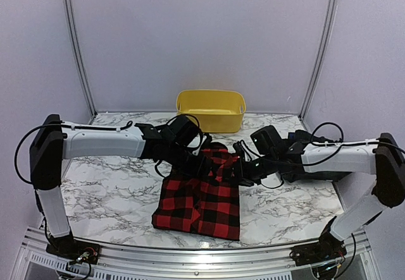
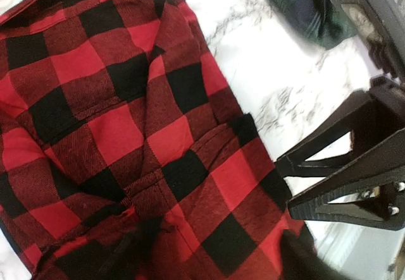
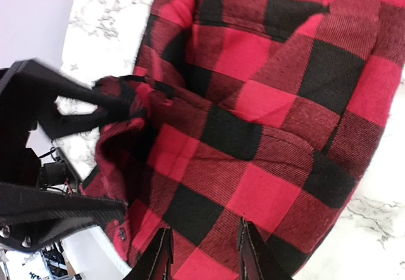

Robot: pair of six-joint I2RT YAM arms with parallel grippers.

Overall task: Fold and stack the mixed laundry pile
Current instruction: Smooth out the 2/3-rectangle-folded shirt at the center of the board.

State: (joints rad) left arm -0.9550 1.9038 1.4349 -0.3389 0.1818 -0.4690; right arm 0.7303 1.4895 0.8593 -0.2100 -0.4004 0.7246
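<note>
We see the red-and-black checked shirt (image 1: 202, 201) lying spread on the marble desk (image 1: 107, 191), in the middle and toward the near edge, with its upper end rumpled between the two arms. The yellow tub (image 1: 211, 109) stands behind it at the back of the desk, apart from the cloth. The left claw (image 3: 123, 157) comes in from the left at the shirt's upper end. Its fingers are spread wide, and the tip of one touches a bunched, raised fold at the shirt's edge. We cannot tell whether that fold is caught on the tip or only resting against it. The right claw (image 3: 205, 226) comes in from the opposite side and hangs just over the shirt with its fingers apart. Checked cloth shows in the gap, and we see nothing pinched there. A dark green-and-navy tartan garment (image 2: 304, 8) lies crumpled on the desk near the right arm, separated from the shirt by a strip of bare marble.
</note>
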